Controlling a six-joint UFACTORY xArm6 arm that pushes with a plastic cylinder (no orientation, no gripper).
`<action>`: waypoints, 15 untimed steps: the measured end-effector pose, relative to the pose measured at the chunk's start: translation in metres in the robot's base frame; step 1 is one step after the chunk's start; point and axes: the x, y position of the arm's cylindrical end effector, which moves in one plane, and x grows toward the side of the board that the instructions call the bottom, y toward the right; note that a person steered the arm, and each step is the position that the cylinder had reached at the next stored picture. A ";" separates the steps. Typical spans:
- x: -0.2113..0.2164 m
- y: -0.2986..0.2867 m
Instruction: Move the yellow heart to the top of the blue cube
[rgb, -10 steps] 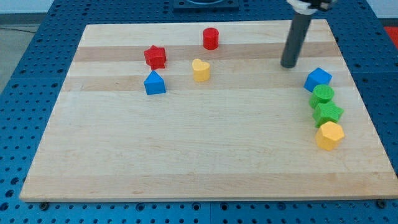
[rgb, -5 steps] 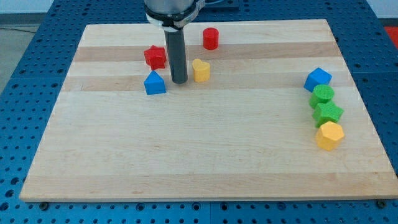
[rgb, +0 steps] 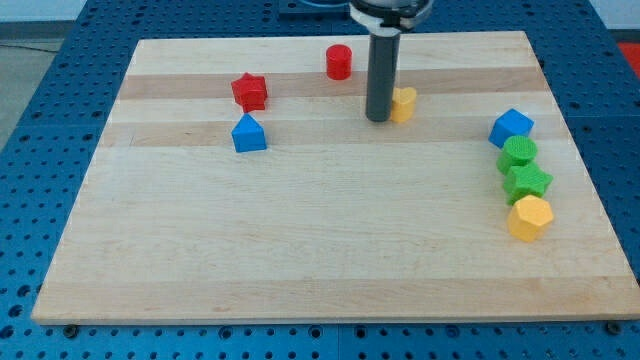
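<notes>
The yellow heart lies on the wooden board in the upper middle, partly hidden by my rod. My tip rests on the board, touching the heart's left side. The blue cube sits near the view's right edge, well to the right of the heart and slightly lower.
Below the blue cube stand a green cylinder, a green star and a yellow hexagon in a column. A red cylinder is near the top, a red star and a blue triangular block at upper left.
My tip has moved right from beside the blue triangular block, pushing the yellow heart rightward toward the blue cube. The other blocks have not moved.
</notes>
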 end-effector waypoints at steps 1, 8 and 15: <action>-0.015 0.000; -0.036 0.091; -0.025 0.100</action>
